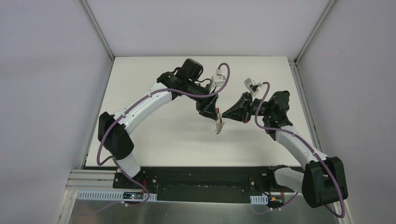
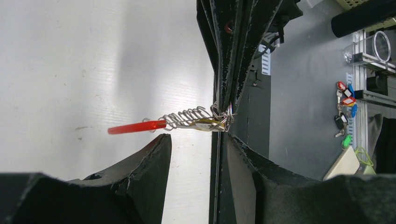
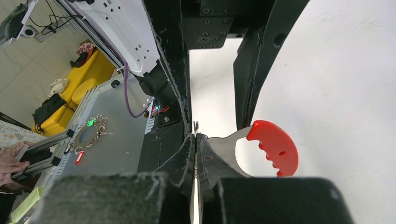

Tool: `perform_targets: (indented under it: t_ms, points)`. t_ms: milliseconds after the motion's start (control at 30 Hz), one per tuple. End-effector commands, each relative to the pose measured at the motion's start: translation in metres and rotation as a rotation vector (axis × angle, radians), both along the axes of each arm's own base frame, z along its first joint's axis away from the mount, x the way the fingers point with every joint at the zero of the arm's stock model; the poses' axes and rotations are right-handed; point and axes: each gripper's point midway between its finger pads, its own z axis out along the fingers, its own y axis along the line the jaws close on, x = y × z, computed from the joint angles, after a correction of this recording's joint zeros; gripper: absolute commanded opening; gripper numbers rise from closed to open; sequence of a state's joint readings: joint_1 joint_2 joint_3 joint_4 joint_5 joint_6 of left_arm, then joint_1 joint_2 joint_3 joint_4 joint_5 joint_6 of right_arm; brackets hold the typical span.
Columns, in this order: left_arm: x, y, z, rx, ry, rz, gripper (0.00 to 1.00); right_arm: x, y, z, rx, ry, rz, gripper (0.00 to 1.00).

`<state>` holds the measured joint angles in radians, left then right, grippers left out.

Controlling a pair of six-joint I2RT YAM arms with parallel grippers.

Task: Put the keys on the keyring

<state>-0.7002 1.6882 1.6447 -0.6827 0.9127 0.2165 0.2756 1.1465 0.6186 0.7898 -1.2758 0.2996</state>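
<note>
The keyring hangs in the air between both grippers above mid-table (image 1: 218, 126). In the left wrist view its red band (image 2: 135, 127) points left and its silvery chain (image 2: 187, 116) runs right to the pinch point. The key's yellow head (image 2: 206, 125) lies along the chain; I cannot tell if it is threaded. My right gripper (image 3: 195, 140) is shut on the keyring's thin metal end, with the red part (image 3: 274, 147) beside it; it enters the left wrist view from above (image 2: 225, 109). My left gripper (image 2: 198, 142) is open, its jaws just short of the chain, holding nothing.
The black base plate (image 1: 201, 179) runs along the table's near edge. Beyond it lies a grey shelf with a bunch of coloured key tags (image 2: 345, 109), and a metal ring with a green and a red tag, which shows in the right wrist view (image 3: 88, 133). White walls (image 1: 46, 93) close both sides.
</note>
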Motion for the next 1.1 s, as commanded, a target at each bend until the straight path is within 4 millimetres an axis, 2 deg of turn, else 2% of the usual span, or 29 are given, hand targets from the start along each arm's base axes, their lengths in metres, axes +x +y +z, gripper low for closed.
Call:
perform_targets:
  t_ms: [0,133,500,733,833,1067]
  points:
    - [-0.014,-0.007,0.014,-0.114,-0.008,-0.076,0.47,-0.001,-0.002,0.017,0.028,-0.094,0.000,0.00]
    - [-0.025,-0.007,0.008,-0.170,0.012,-0.124,0.47,0.001,-0.004,0.017,0.028,-0.092,-0.009,0.00]
    - [-0.020,-0.019,0.003,-0.221,0.043,-0.094,0.47,0.004,-0.003,0.015,0.027,-0.080,-0.018,0.00]
    - [-0.030,-0.024,-0.002,-0.251,0.079,-0.124,0.45,0.005,-0.005,0.014,0.025,-0.081,-0.021,0.00]
    - [-0.032,-0.024,-0.002,-0.254,0.081,-0.132,0.41,0.005,-0.005,0.014,0.025,-0.081,-0.021,0.00]
    - [-0.033,-0.024,-0.004,-0.251,0.096,-0.140,0.22,0.005,-0.005,0.014,0.025,-0.084,-0.022,0.00]
